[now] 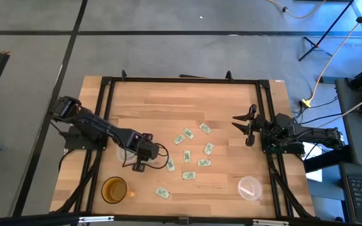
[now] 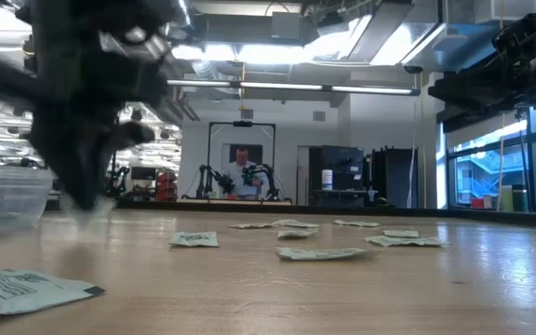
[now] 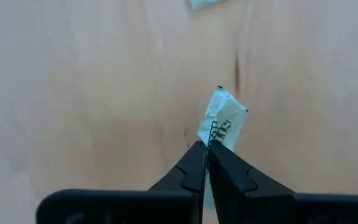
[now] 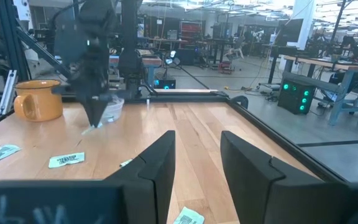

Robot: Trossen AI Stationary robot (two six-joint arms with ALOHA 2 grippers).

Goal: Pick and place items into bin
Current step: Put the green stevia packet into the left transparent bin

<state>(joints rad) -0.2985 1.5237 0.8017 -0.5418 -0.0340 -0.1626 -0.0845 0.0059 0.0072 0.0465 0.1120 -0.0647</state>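
Several pale green and white packets (image 1: 187, 137) lie flat on the middle of the wooden table, also seen in the low view (image 2: 194, 239). My left gripper (image 1: 141, 164) hangs over the table's left near part, pointing down and shut on one packet (image 3: 224, 119). In the right wrist view the left gripper (image 4: 95, 119) shows beside a clear round container (image 4: 114, 107). My right gripper (image 1: 241, 129) waits open near the table's right edge, its fingers (image 4: 157, 162) apart over bare wood. My left gripper (image 3: 207, 148) pinches one end of a packet (image 3: 215, 135) between its two shut fingertips, coming from above and pointing down. The rest of the packet sticks out past the fingertips, tilted. Whether its free end (image 3: 221, 93) touches the table I cannot tell.
A clear round container (image 1: 119, 154) stands just left of the left gripper and shows large in the low view (image 2: 3, 195). A yellow mug (image 1: 114, 189) sits at the near left and a clear cup (image 1: 249, 187) at the near right. A black frame (image 1: 181, 80) edges the table.
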